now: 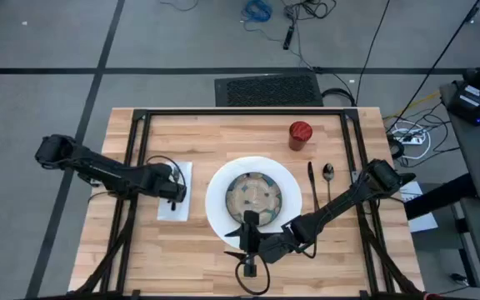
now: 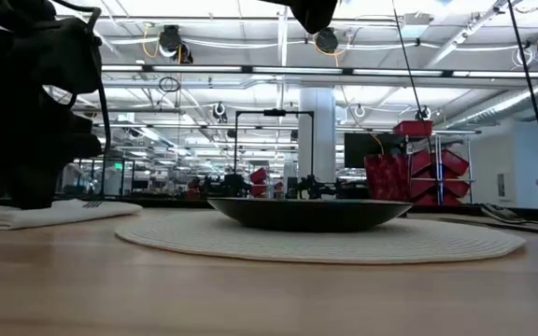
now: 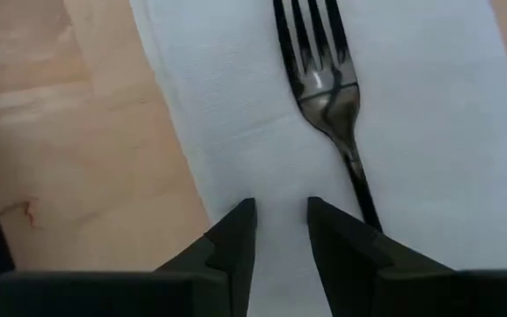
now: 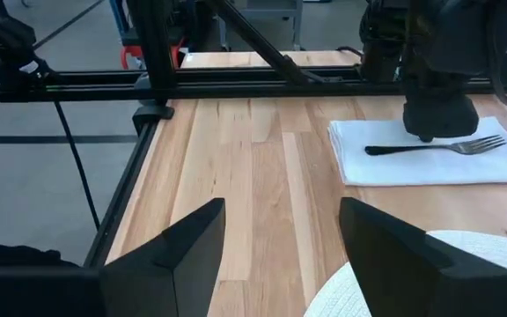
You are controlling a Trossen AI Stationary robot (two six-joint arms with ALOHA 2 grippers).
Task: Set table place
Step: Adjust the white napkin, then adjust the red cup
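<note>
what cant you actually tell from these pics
- High view: the left gripper covers most of the fork on the napkin.
- Left wrist view: the fork's handle end is cut off behind a finger.
- High view: the right gripper overlaps the placemat rim.
- Low view: the red cup is partly hidden behind the bowl; the bowl interior is hidden by its wall.

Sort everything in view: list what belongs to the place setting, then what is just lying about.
Place setting:
- large round white placemat
- speckled beige bowl on it
- white cloth napkin
- dark metal fork on the napkin
- dark knife and spoon
- small red cup

Lying about:
- black ribbed floor mat
- loose cables on the grey floor
</note>
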